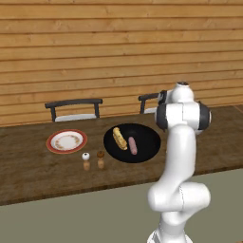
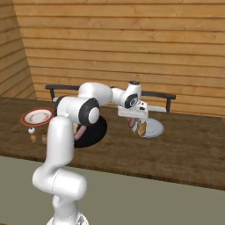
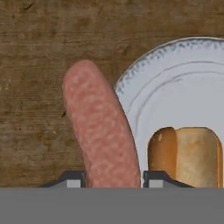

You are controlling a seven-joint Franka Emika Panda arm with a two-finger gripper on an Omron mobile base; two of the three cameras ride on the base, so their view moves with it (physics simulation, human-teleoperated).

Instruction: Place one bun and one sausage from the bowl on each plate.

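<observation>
Across the long wooden table we reach far right, arm stretched level from the shoulder, hand pointing down beside a white, blue-edged plate. Our gripper is clenched on a sausage, which hangs over the plate's edge, seemingly half above bare wood. Released here, it could roll off the rim onto the table. A bun already sits on this plate. The black bowl holds another bun and sausage; the red-rimmed plate waits bare.

Black bowl, red-rimmed plate with perhaps brownish centre pattern, pink speckled sausage, golden-brown bun.
</observation>
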